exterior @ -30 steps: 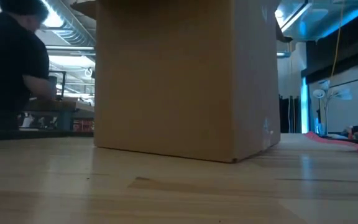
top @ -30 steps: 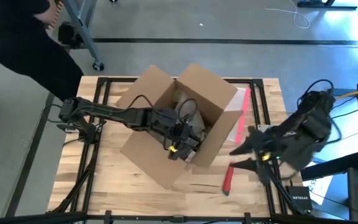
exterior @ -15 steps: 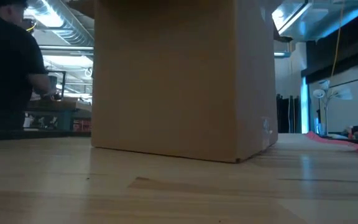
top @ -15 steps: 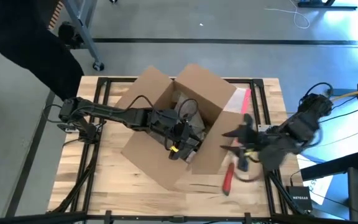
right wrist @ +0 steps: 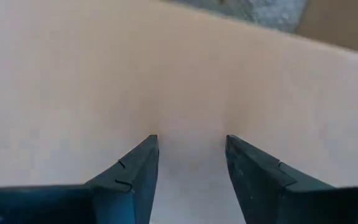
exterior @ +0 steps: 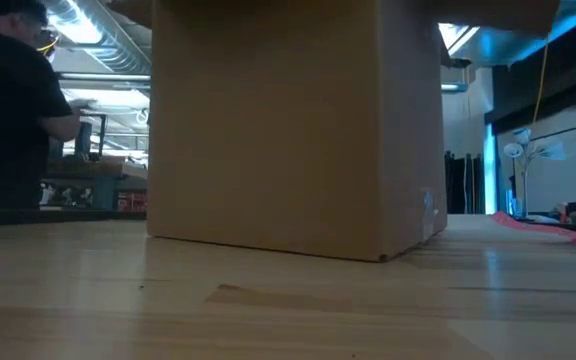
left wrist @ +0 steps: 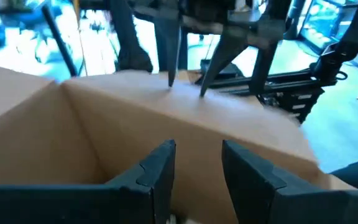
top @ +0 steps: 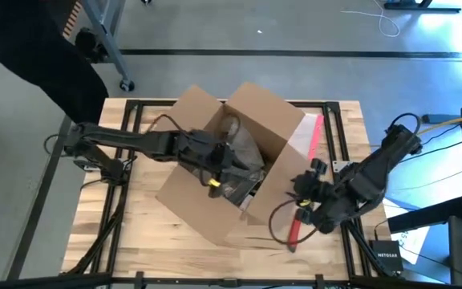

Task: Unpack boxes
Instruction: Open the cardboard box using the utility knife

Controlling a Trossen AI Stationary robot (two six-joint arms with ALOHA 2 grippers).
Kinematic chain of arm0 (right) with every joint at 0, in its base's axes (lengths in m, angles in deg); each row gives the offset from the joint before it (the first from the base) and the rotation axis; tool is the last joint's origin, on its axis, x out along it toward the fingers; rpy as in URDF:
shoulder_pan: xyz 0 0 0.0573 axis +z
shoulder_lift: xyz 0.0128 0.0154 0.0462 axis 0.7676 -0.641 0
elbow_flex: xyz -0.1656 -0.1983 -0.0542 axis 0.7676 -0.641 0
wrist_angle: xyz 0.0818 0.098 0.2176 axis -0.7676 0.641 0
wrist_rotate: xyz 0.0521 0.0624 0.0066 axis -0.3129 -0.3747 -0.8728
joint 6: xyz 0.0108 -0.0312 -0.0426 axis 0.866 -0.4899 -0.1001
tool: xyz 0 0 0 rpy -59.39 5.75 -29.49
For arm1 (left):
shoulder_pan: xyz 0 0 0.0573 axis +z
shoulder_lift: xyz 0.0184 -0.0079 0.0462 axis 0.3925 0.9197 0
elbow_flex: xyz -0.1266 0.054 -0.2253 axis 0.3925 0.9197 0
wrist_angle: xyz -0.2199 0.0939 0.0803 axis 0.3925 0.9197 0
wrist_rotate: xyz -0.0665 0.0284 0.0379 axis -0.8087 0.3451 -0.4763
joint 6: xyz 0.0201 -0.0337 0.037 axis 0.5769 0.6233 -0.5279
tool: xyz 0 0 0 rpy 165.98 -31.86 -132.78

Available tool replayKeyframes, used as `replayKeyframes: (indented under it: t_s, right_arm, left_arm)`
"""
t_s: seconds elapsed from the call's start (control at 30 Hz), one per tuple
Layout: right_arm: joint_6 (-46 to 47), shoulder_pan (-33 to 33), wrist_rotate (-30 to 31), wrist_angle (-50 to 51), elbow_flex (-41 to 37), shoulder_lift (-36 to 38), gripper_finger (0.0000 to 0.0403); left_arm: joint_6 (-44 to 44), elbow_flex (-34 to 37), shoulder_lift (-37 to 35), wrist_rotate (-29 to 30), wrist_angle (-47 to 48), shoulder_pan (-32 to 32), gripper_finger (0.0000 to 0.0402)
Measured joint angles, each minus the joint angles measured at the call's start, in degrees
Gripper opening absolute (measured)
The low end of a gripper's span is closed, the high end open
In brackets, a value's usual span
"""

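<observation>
On the bench: butcher-block table [top: 135,241], dark frame rails round its edges.
Box: brown cardboard box [top: 251,120] sits mid-table, turned at an angle, flaps open; fills most of the low view [exterior: 288,130].
Contents: clear crinkled packaging [top: 239,144] shows inside; can't make out what it wraps.
Left arm: reaches in over the near flap; left gripper [left wrist: 194,165] is up over the box's opening, fingers partly apart, nothing between them.
Right arm: right gripper [right wrist: 188,162] up above the box's right flap, fingers partly apart, nothing held.
Loose item: red-edged pouch [top: 311,132] lies on the table just beside the box's right wall.
Bystander: person in dark clothing [exterior: 13,110] beyond the table, occupied elsewhere.
Step, my reading: fishing contents out. Best to brace the wall with the right so the box can't slide, then pinch the packaging and lift straight up, clear of the flaps.
</observation>
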Motion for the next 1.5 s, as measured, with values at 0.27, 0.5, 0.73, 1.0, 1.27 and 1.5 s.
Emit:
replayKeyframes:
  t_s: [0.27,0.5,0.73,1.0,1.27,1.5]
  right_arm:
    - [-2.62,-2.35,11.88,-13.09,-14.78,0.01,0.0179]
    - [-6.37,-4.19,16.39,-19.81,-19.56,0.01,0.0179]
    - [-12.39,-4.45,17.18,-19.66,-19.61,0.07,0.0179]
    - [-12.41,-4.45,14.29,-21.06,-19.61,0.07,0.0179]
    - [-11.79,-4.45,12.42,-21.63,-19.61,0.07,0.0179]
    - [-11.68,-4.41,10.13,-26.32,-19.59,0.58,0.0179]
  left_arm:
    - [7.39,-0.04,-4.92,0.52,16.08,-0.4,0.0127]
    - [9.43,0.76,-3.81,0.59,24.86,-0.6,0.0127]
    - [3.92,0.8,-3.76,0.37,26.68,-0.76,0.0127]
    - [0.14,0.77,-3.78,0.13,27.92,-0.52,0.013]
    - [-1.57,0.74,-3.41,0.15,28.09,0.44,0.0193]
    - [-3.51,0.7,-3.45,0.14,30.96,0.28,0.022]
